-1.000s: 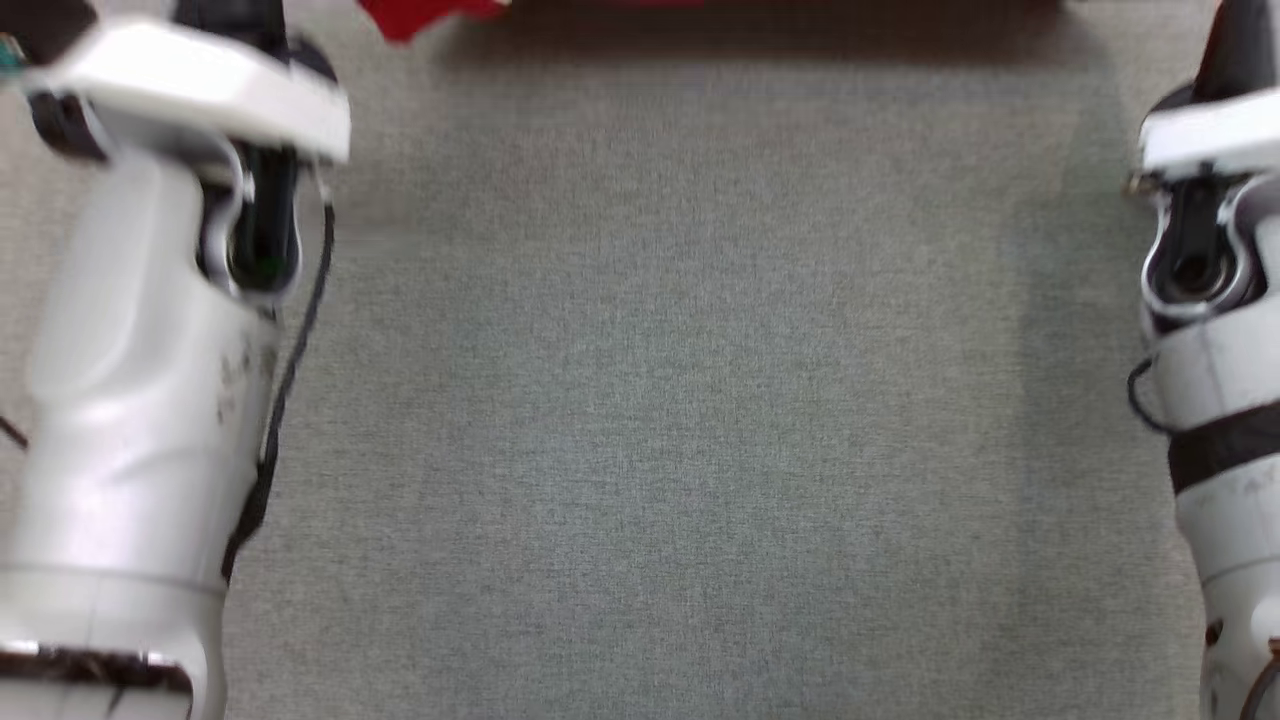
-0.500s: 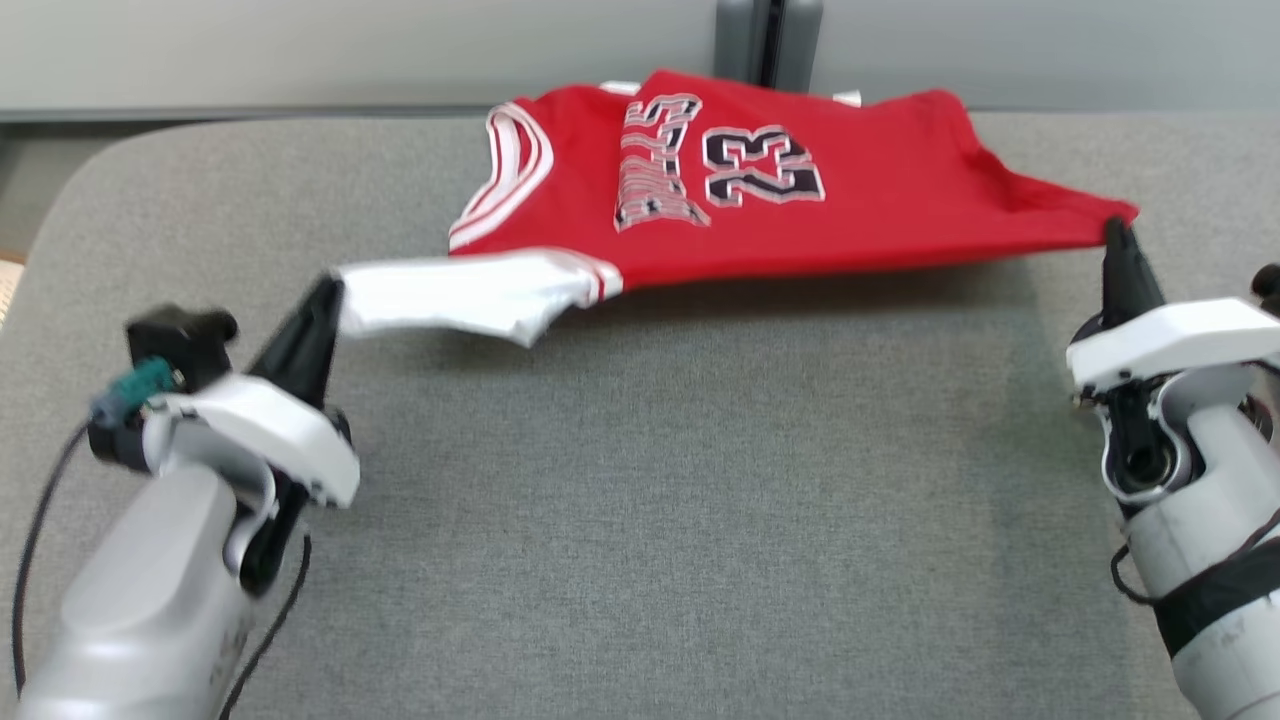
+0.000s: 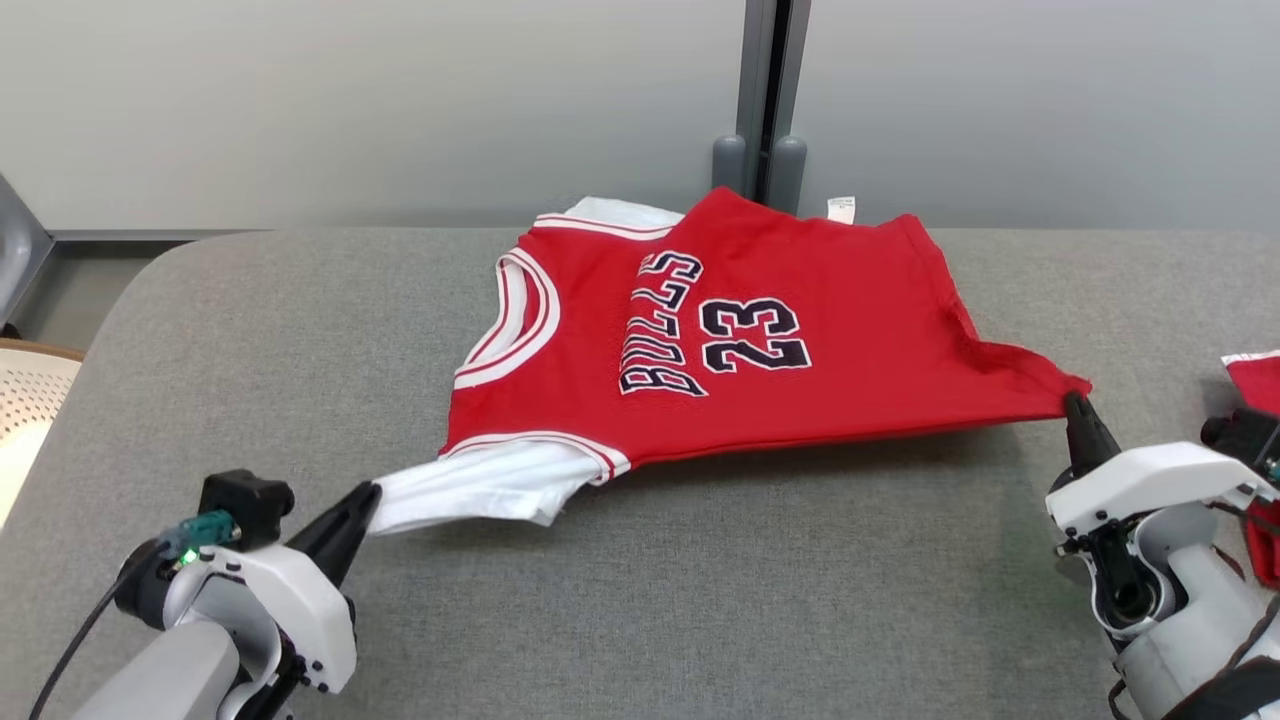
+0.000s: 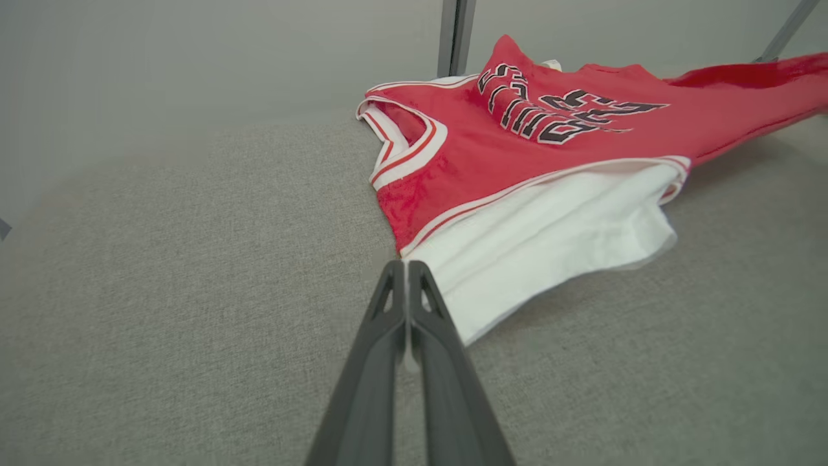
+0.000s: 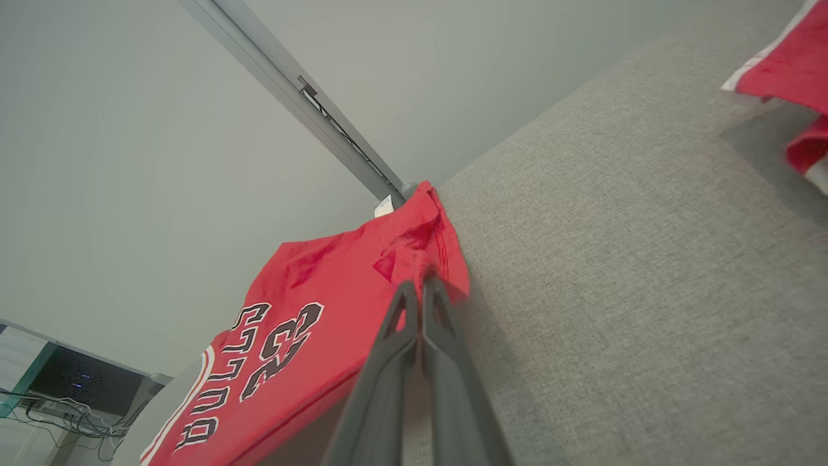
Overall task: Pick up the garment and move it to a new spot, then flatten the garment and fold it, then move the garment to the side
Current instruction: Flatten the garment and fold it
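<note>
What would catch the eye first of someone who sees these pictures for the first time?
The red jersey marked BULLS 23, lying on the grey surface toward its far edge. The left gripper pinches its white sleeve at lower left, and the right gripper pinches a red corner at the right, stretching the cloth between them.

Looks forward and down from the head across the grey desk (image 3: 700, 620) to the back wall (image 3: 400, 100). Look low and close along the left gripper (image 4: 406, 264) and right gripper (image 5: 420, 283) from the wrists, rolled sideways on the right. Overlap on the red garment (image 3: 760, 330) and the desk.
</note>
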